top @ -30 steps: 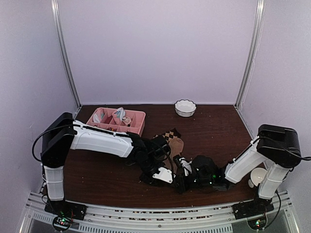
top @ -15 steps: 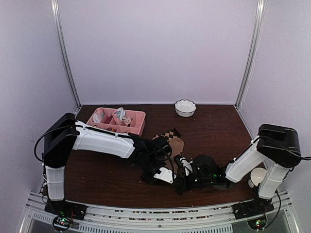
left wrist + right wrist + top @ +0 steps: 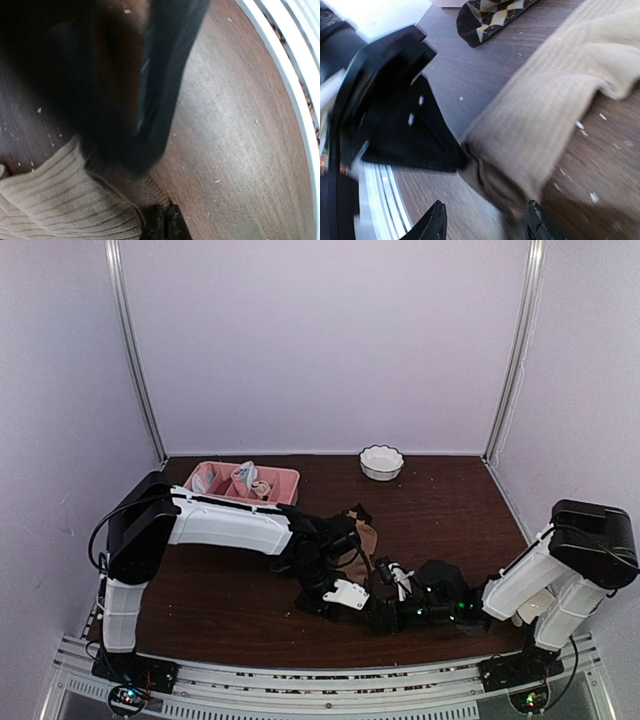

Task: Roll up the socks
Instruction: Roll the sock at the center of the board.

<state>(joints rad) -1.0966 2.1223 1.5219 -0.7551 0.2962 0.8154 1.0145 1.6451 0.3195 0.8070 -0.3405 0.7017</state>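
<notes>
One tan sock (image 3: 555,120) before right claw (image 3: 486,224)

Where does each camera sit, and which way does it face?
Top: above and behind the bases, facing down at the table; left arm and right arm show.
Left wrist: on the left arm, close over the tan sock; one blurred dark finger shows.
Right wrist: low, facing the tan sock and patterned sock; its two fingers show.
Shared: both wrist views show the tan sock.
</notes>
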